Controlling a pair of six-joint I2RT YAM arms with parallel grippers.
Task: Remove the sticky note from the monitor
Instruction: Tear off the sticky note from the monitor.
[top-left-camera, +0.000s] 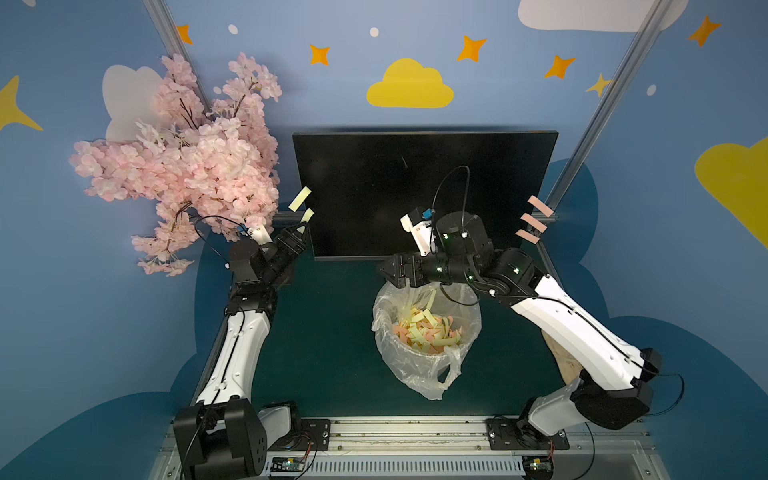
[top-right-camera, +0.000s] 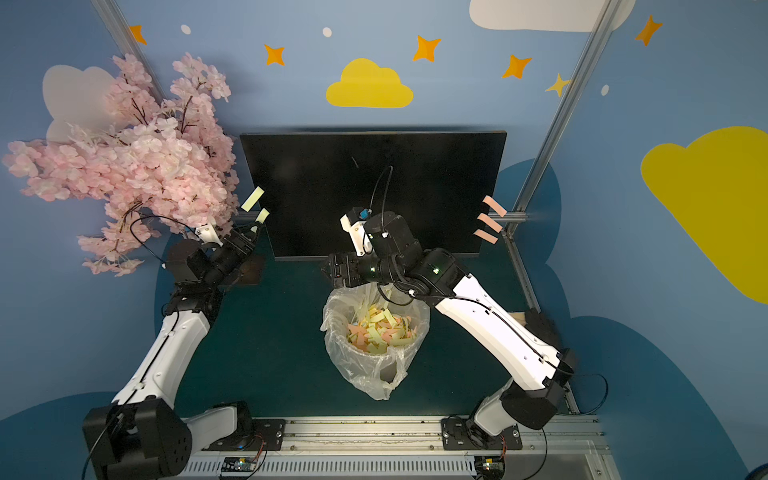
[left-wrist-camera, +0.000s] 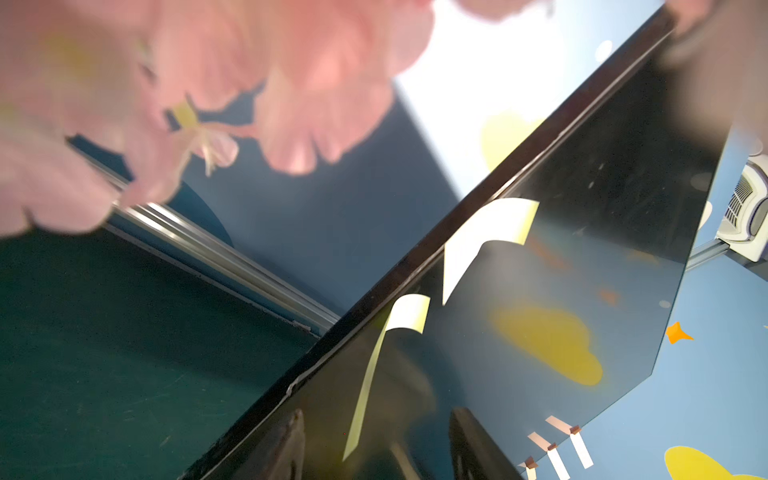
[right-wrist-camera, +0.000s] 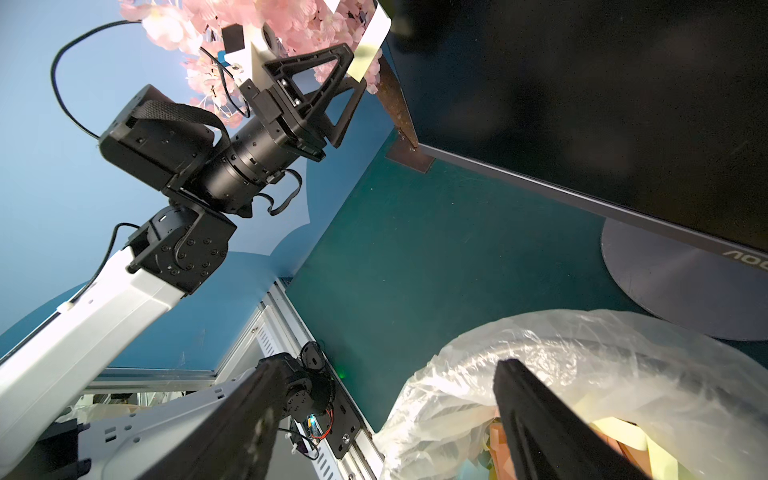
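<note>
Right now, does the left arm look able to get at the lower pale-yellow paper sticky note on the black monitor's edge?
Probably yes. The left gripper is open right at the lower pale-yellow paper sticky note, whose free end lies between its fingers in the left wrist view; nothing blocks it.

The right gripper shows two dark fingers wide apart over a bin lined with clear plastic, paper strips inside. Beyond, the black monitor stands on a green table. The left gripper reaches the monitor's side edge, a pale yellow sticky note at its parted fingertips, pink blossoms behind.
</note>
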